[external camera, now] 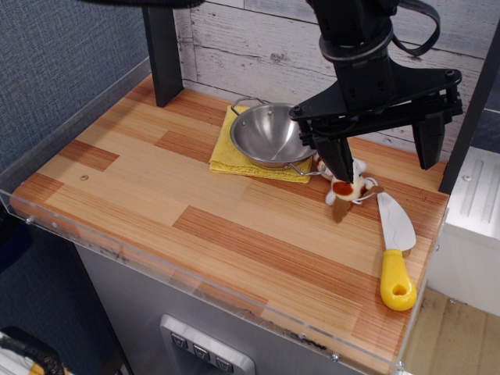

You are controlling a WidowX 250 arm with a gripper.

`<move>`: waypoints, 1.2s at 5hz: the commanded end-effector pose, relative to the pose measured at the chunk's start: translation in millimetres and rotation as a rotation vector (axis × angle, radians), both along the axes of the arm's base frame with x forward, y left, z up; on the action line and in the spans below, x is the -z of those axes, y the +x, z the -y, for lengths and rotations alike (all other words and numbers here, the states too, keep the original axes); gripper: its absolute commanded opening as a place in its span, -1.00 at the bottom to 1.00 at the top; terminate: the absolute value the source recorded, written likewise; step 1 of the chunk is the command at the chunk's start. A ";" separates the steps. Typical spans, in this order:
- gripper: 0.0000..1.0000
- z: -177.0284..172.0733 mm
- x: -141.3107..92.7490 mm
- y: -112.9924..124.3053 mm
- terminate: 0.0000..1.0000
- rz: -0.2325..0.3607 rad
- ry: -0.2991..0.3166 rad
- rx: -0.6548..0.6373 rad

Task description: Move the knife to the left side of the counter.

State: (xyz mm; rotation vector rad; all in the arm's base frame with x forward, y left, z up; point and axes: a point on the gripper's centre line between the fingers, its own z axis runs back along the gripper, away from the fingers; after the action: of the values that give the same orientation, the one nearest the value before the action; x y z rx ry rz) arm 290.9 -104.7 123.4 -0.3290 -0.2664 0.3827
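Left portion of the table (148, 187): bare striped planks, with one dark post (162, 55) standing at the back edge. This is the destination side; nothing lies on it.

Centre: one yellow cloth (226, 152), and on it one steel pan (266, 134) with two wire handles. The pan sits on the cloth, overhanging its right edge.

Right of centre: my jaws (383, 152) hang above the table, spread wide and holding nothing. One finger (334, 156) points down just right of the pan; the other finger is over by the right rim. Below the near finger lies one small toy figure (348, 187), white and brown; I cannot say what it depicts.

Far right: one knife (397, 254), lying flat on the table close to the right rim. Its grey blade points toward the back, its yellow handle toward the front edge, so the long axis runs roughly front to back, slightly tilted. The blade tip is just beside the toy figure; I cannot tell whether they touch.

Governing relation: the knife lies forward of my jaws, below them and slightly to the right, the handle being the farther end. In my judgement I have to travel toward the front edge and descend, closing across the handle's width. The task is not yet begun; the knife is untouched.
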 end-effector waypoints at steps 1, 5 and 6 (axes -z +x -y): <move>1.00 0.0 0.0 0.0 -1.00 0.000 0.000 0.000; 1.00 9.8 22.8 -23.4 -1.00 0.001 0.152 0.087; 1.00 9.1 35.7 -26.1 -1.00 0.033 0.118 0.080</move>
State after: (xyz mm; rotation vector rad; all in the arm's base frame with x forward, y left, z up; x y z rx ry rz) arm 259.5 -115.1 73.7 -0.2083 -0.2573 0.2836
